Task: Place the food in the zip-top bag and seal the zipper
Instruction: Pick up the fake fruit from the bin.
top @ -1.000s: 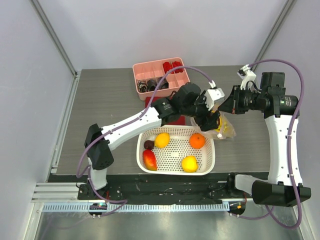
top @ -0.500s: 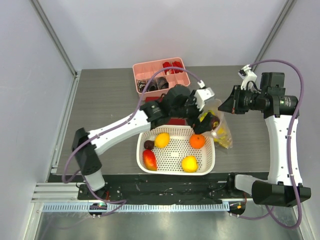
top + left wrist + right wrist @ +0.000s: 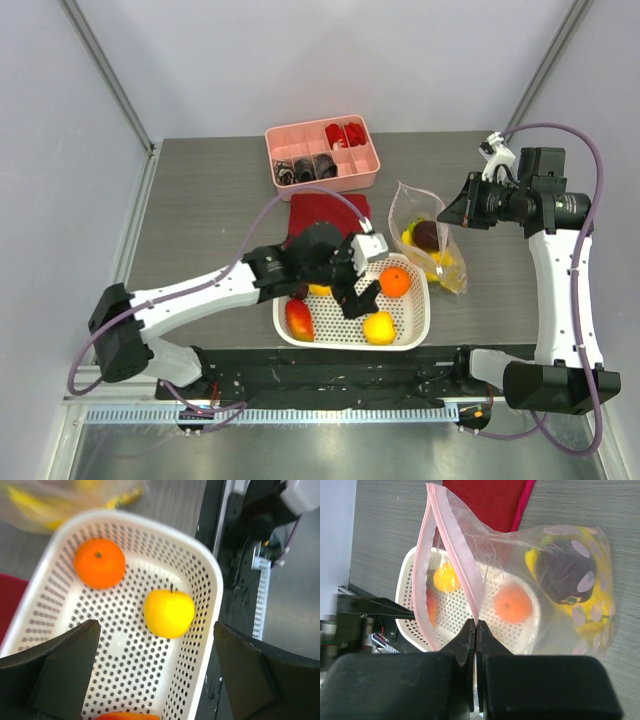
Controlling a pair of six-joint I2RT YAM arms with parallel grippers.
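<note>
The clear zip-top bag (image 3: 425,238) (image 3: 520,550) lies right of the basket, mouth open, pink zipper (image 3: 451,545) spread. Inside it are a dark plum (image 3: 426,234) (image 3: 563,575) and a yellow banana (image 3: 443,265) (image 3: 592,625). My right gripper (image 3: 447,212) (image 3: 476,625) is shut on the zipper edge and holds the mouth up. My left gripper (image 3: 360,285) (image 3: 156,630) hangs open and empty over the white basket (image 3: 420,300) (image 3: 215,580). In the basket lie an orange (image 3: 395,282) (image 3: 99,563), a yellow apple and a red-yellow mango (image 3: 299,318) (image 3: 125,716). A lemon (image 3: 320,290) is partly hidden by the left arm.
A pink divided tray (image 3: 322,155) with small red and dark items stands at the back. A red cloth (image 3: 328,212) lies between it and the basket. The table's near edge and a black rail run just beyond the basket's right end in the left wrist view.
My left gripper has pulled back from the bag's mouth to over the basket and opened; the plum now lies in the bag. The right gripper has kept its hold.
</note>
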